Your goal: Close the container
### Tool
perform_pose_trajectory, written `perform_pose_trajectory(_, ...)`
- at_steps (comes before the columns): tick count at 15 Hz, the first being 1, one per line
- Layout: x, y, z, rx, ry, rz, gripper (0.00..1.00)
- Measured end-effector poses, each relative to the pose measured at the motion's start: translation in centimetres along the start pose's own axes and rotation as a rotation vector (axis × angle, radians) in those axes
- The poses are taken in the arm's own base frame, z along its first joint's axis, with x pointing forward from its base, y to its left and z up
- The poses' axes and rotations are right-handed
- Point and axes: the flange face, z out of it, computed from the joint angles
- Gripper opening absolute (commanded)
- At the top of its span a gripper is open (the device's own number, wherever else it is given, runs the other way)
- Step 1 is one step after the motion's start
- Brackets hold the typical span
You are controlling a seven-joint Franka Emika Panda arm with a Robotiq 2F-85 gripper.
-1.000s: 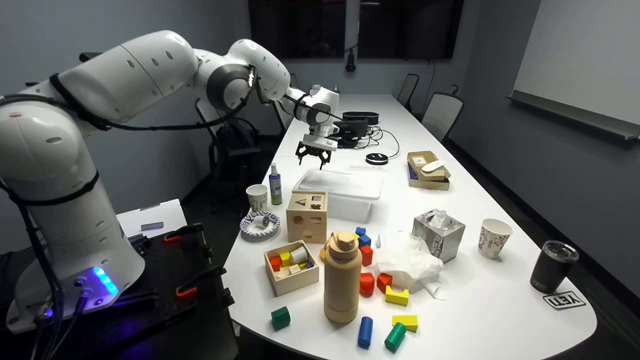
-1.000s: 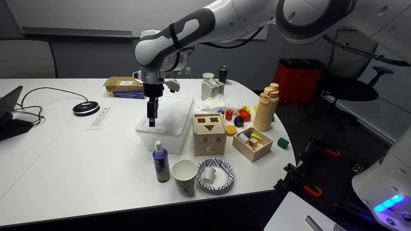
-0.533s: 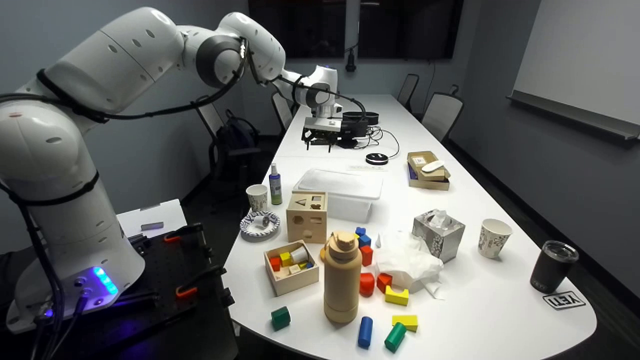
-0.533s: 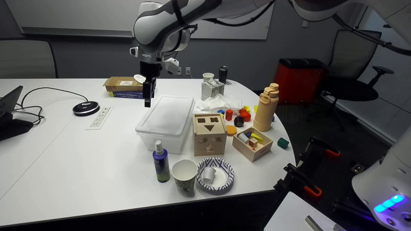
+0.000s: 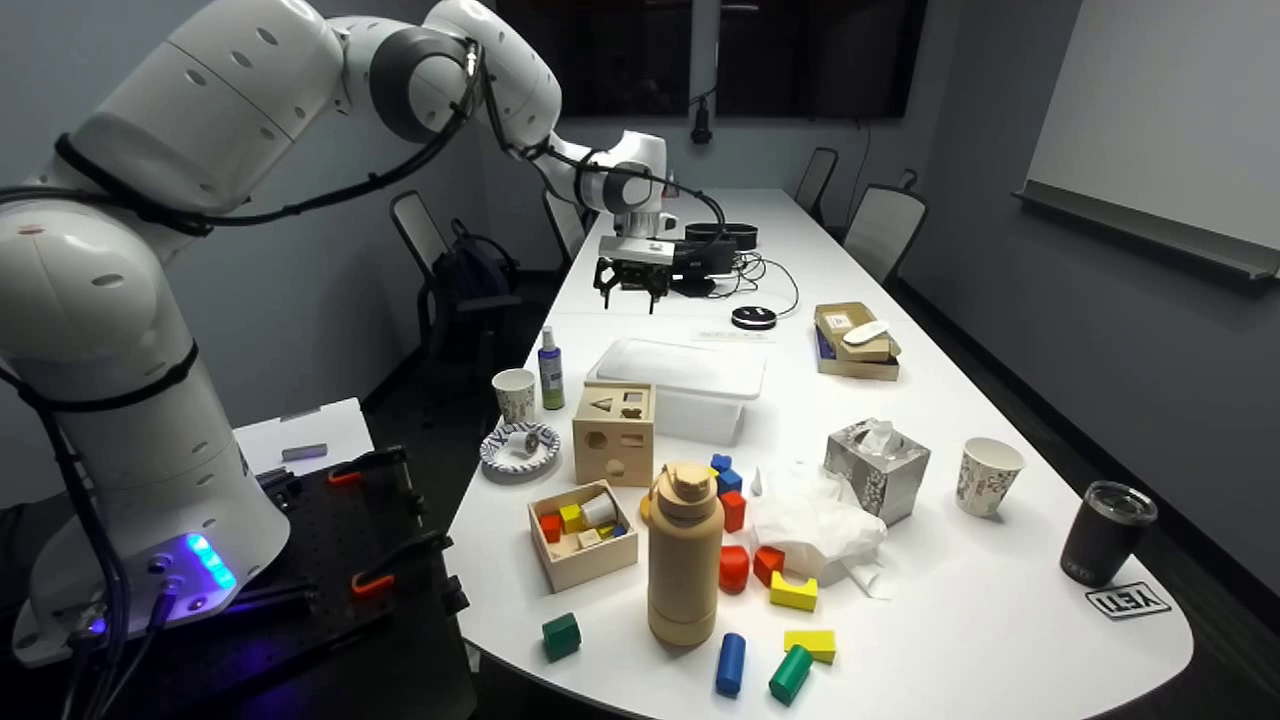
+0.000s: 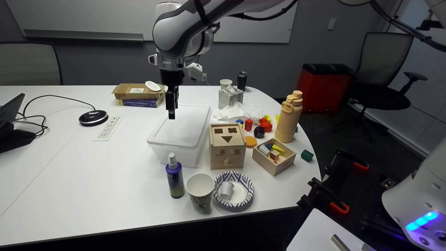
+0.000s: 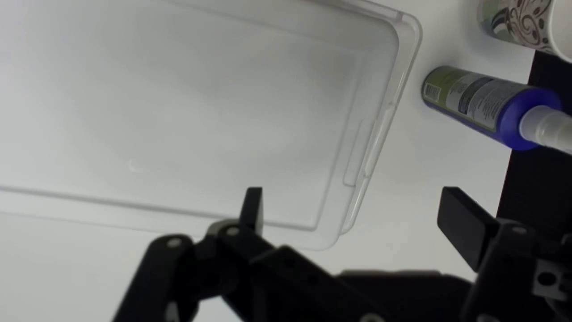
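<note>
The container is a low white translucent box on the table. Its flat white lid lies across the top. In the wrist view the lid looks slightly askew: a strip of the box rim shows beyond its edge, and one lid corner overhangs. My gripper is open and empty, pointing down above the container and apart from it. In the wrist view the fingers are wide apart, one over the lid near a corner, the other past the box edge over the table.
A tan wooden cube with holes stands close beside the container. A spray bottle, a paper cup and a patterned plate stand near the table edge. A blocks box, loose blocks, a bottle and tissues lie beyond the cube.
My gripper has risen from low over the lid and shifted; over the last half second it has come down slightly and sideways. The container and lid look unchanged.
</note>
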Motion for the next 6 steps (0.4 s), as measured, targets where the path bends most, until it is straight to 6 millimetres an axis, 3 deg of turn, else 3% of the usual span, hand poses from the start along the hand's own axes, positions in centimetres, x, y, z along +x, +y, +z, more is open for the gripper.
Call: perform_pose_trajectory(6, -1.04, -1.22, 0.73, 0.016, -0.036, -0.010, 1.00)
